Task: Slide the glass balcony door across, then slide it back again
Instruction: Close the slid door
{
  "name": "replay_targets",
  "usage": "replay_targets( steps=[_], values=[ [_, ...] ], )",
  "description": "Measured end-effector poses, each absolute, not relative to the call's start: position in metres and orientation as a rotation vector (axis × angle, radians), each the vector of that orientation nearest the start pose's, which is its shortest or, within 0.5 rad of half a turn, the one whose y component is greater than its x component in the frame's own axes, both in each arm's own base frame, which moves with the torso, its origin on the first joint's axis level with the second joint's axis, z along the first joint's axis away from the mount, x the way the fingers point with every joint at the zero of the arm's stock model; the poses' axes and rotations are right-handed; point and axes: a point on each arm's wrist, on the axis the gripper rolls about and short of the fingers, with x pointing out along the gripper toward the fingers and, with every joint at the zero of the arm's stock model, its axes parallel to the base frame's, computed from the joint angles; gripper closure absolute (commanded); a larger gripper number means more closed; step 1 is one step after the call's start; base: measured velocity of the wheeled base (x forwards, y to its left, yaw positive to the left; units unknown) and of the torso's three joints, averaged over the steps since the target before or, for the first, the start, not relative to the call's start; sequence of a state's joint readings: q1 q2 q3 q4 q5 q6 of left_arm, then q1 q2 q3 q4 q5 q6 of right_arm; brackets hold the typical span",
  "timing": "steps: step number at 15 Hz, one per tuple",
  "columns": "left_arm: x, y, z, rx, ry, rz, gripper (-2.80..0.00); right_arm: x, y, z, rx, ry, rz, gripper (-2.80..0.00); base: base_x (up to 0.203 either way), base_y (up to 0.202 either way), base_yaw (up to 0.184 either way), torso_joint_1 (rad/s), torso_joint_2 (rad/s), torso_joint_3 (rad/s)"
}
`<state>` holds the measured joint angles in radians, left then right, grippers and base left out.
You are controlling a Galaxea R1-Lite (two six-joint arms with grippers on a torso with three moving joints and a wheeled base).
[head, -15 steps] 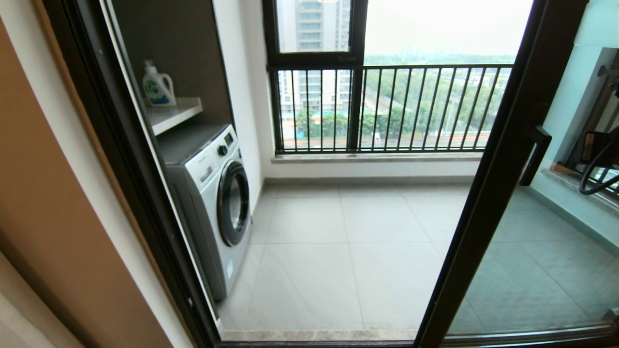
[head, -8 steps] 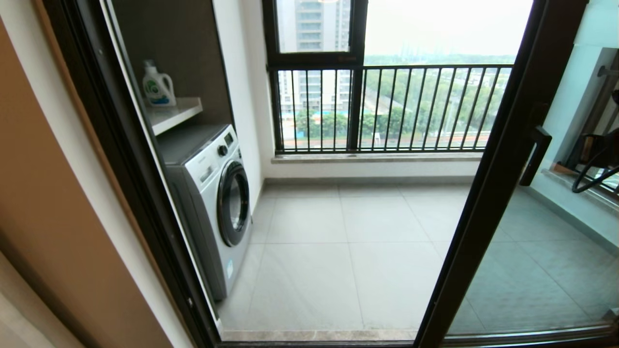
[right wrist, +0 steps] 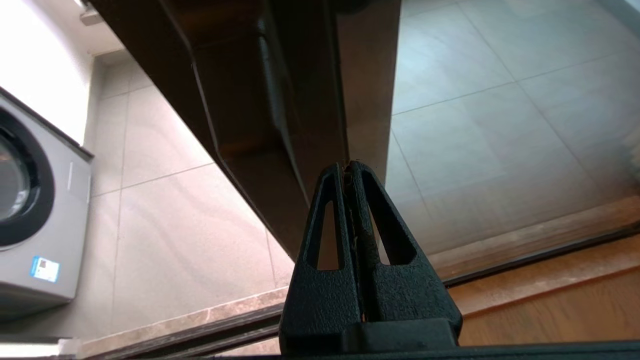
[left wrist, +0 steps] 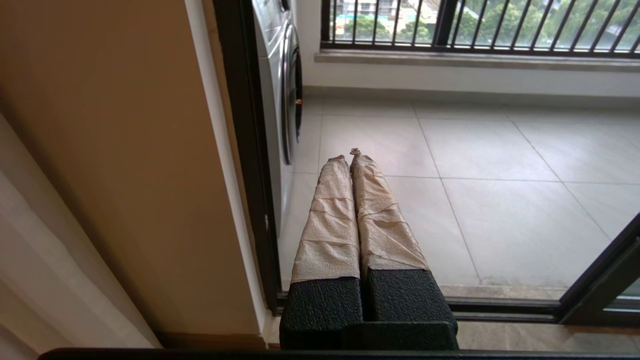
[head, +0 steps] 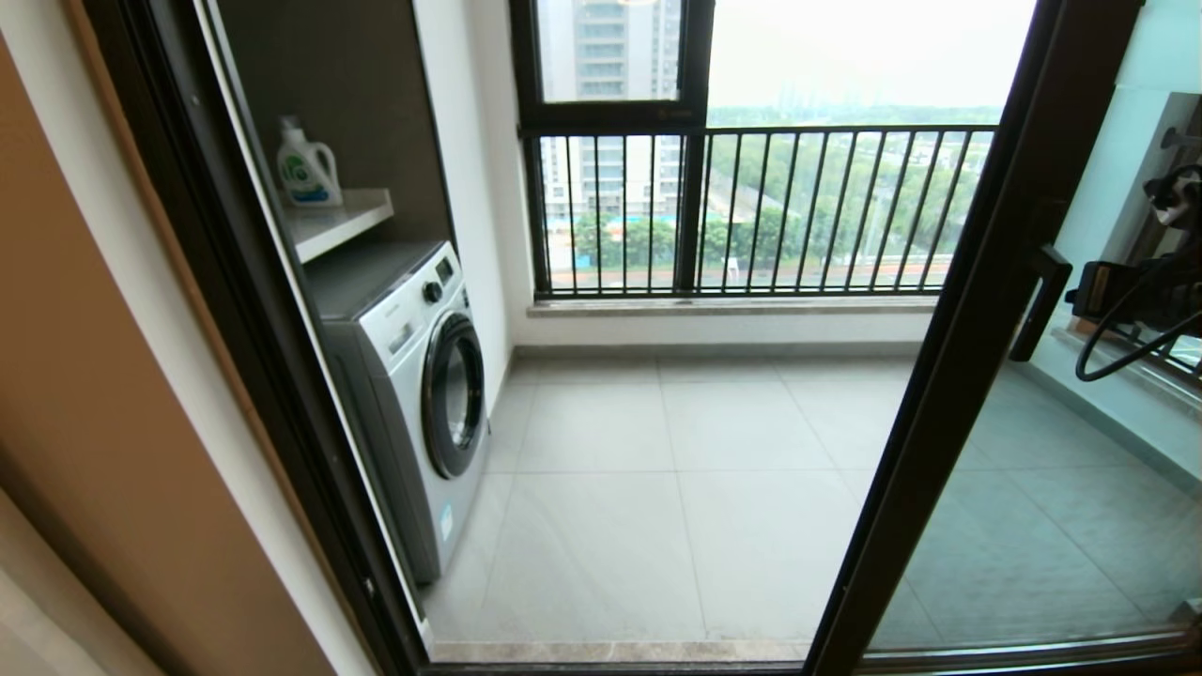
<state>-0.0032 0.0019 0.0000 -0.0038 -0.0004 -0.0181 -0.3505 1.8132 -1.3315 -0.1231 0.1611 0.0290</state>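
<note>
The glass balcony door stands slid to the right, its dark brown frame crossing the view and its dark bar handle facing me. The doorway to its left is open. My right arm hangs just right of the handle, apart from it. In the right wrist view my right gripper is shut and empty, its tips close against the door's frame, beside the glass. My left gripper, fingers wrapped in beige tape, is shut and empty, low by the left door jamb.
A washing machine stands on the balcony's left, with a detergent bottle on a shelf above it. A black railing lines the far window. The floor track runs along the threshold.
My right arm has come in from the right edge towards the door handle. The door has not moved.
</note>
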Motion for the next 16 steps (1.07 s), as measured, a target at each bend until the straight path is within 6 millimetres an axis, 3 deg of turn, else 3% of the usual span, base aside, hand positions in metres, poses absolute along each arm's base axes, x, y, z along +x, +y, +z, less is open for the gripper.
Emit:
replay_targets(
  steps=[9,16],
  values=[
    [-0.023,0.0,0.076,-0.018,-0.002,-0.003,0.0,0.358,-0.113,0.237,0.098,0.293,-0.155,0.0,0.0,0.0,0.0,0.0,0.0,0.0],
    [-0.023,0.0,0.076,-0.018,-0.002,-0.003,0.0,0.373,-0.094,0.231,0.084,0.252,-0.105,0.0,0.0,0.0,0.0,0.0,0.0,0.0]
  ],
)
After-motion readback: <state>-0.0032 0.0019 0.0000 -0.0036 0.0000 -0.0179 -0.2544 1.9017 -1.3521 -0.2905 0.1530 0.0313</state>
